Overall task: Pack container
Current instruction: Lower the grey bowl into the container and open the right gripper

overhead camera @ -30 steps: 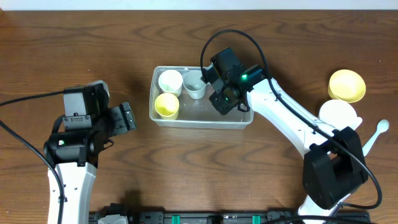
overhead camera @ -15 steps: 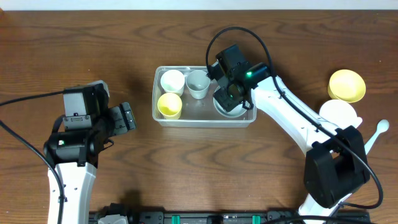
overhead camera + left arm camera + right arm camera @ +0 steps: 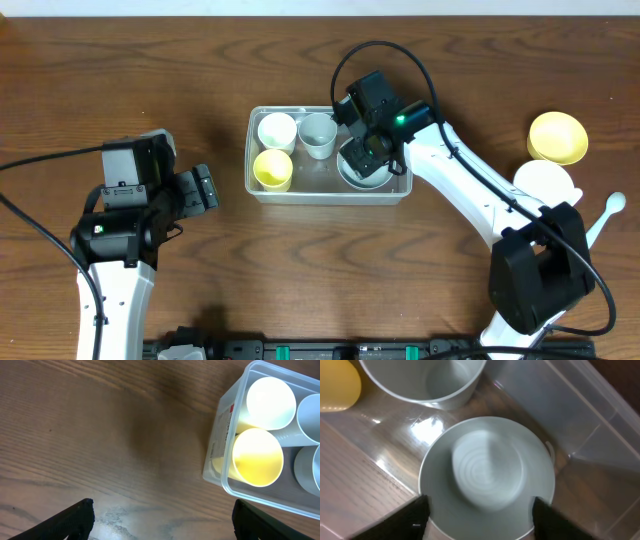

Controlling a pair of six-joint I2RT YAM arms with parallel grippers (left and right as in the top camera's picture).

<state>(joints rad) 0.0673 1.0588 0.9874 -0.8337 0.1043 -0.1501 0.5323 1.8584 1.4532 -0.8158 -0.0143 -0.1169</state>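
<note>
- Four vessels inside the container (image 3: 300,197), a clear rectangular bin with rounded corners at mid-table, a little toward the far edge; long sides running left to right
- In its left end, a white cup (image 3: 275,131) at the far wall and a yellow cup (image 3: 270,168) at the near wall, just beside each other; in the left wrist view, both open mouths showing above the bin's rim, and a printed label on the end wall
- Just right of the white cup, also at the far wall, a second white cup (image 3: 318,133), upright
- In the right end, a white bowl (image 3: 352,177), upright on the bin's floor and partly hidden from above by the right gripper (image 3: 366,150)
- From the right wrist, dark fingers (image 3: 415,515) spread wide, one at each side of the bowl's rim; impossible to tell whether pressing on it or only flanking it
- Left of the bin and apart from it, the left gripper (image 3: 205,187), over the bare wooden table (image 3: 300,260) and facing the bin's left end; jaws wide apart, nothing between them
- Well apart at the table's right edge: a yellow bowl (image 3: 557,137); just beside it, nearer, a second white bowl (image 3: 545,183); to the right of that, a white spoon (image 3: 615,204)
</note>
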